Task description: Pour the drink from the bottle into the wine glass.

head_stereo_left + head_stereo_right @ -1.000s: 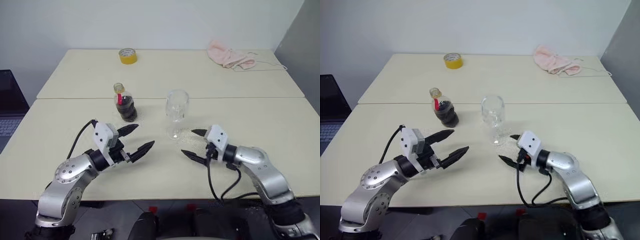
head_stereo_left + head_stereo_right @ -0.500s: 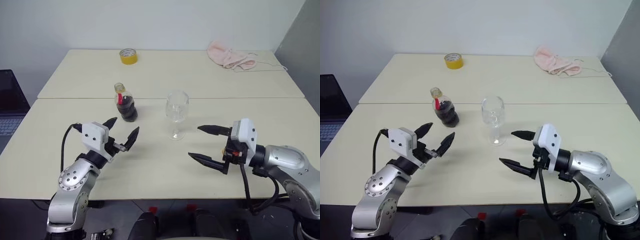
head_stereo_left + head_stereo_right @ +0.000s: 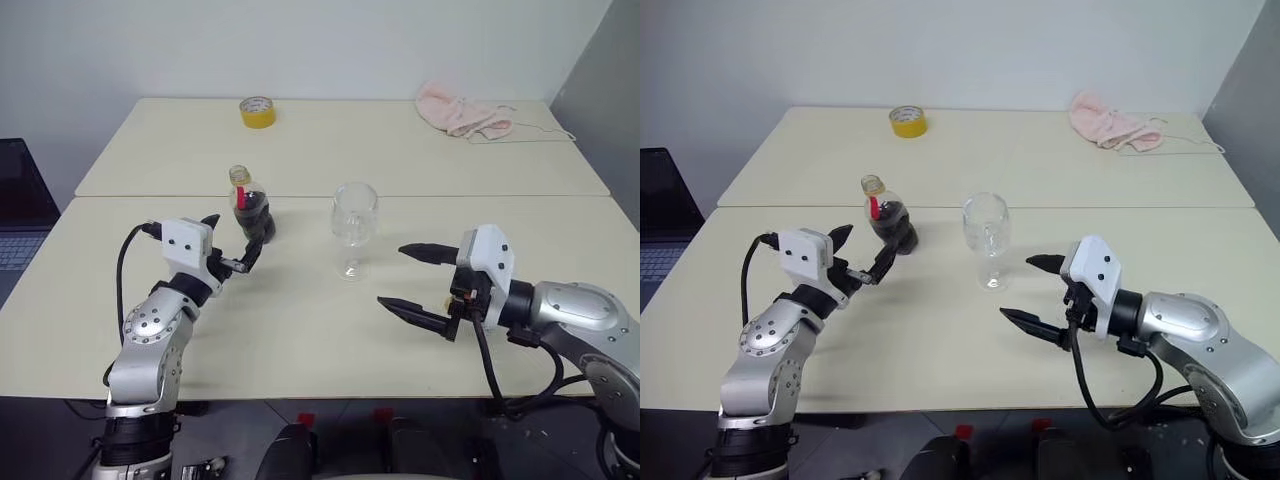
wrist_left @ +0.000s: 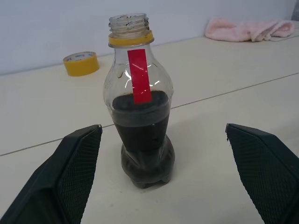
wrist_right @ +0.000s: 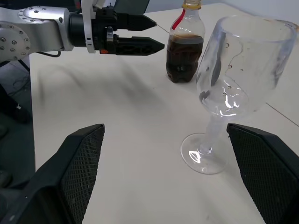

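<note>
Two pale cream surface tops (image 3: 420,150) stand pushed together before a plain white wall, a seam running between them.

On the near one, the right gripper (image 3: 412,279) hovers low just beside the wine glass, its black jaws spread wide and holding nothing.

Opposite it, the left gripper (image 3: 231,243) points at the bottle, jaws likewise spread wide to either side of it without touching.

Far back near the right corner lies a crumpled pink cloth (image 3: 458,109).

Near the seam stands the clear stemmed wine glass (image 3: 354,227) with a rounded bowl, upright and holding no liquid.

To its left, a little apart, stands the small squat clear plastic bottle (image 4: 139,100), upright, uncapped, with a yellow neck ring and a red strip.

Dark brown, almost black drink (image 4: 142,140) fills roughly its lower half.

At the far edge sits a yellow tape roll (image 3: 256,111).
</note>
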